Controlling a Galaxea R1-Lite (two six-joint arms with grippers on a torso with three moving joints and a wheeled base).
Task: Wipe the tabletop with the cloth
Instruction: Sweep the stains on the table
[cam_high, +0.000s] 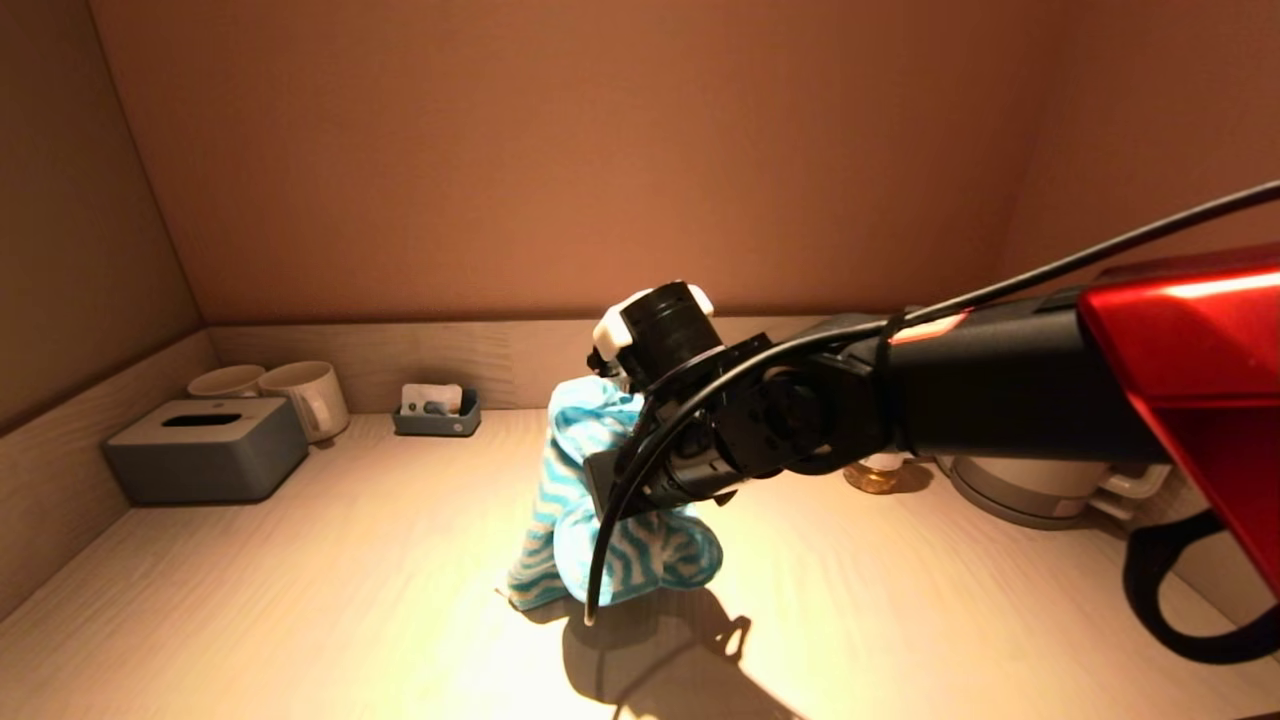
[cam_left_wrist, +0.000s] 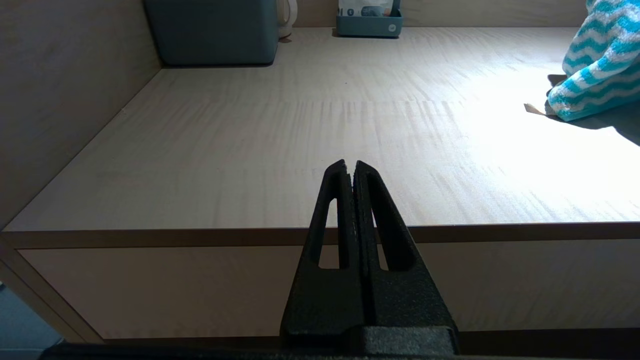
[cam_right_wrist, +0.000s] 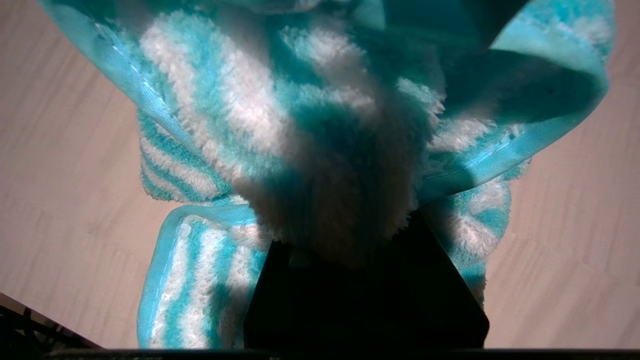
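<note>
Jaws of the right gripper (cam_right_wrist: 350, 260) are pinching the cloth (cam_high: 610, 500), its teal-and-white pile bunching over and hiding their tips in the right wrist view. From that pinch the cloth is hanging down in a loose column, its lower folds resting on the tabletop (cam_high: 300, 600) directly below the jaws; a hemmed edge is looping out to either side of them. The right arm is reaching in from the robot's right, over the middle of the tabletop, with a black cable trailing under the wrist.

Jaws of the left gripper (cam_left_wrist: 354, 172) are pressed together, holding nothing. That gripper is parked off the front edge of the tabletop, pointing in over it. From these jaws the cloth is lying ahead and well off toward the robot's right, resting on the brightly lit patch of wood.

Far beyond the left jaws, against the back wall, a grey tissue box (cam_high: 205, 447) is sitting near the left corner, two white mugs (cam_high: 300, 395) just behind it, and a small grey tray (cam_high: 436, 415) further along. Behind the right arm a white kettle base (cam_high: 1040, 490) and a small amber glass (cam_high: 872, 476) are partly showing.
</note>
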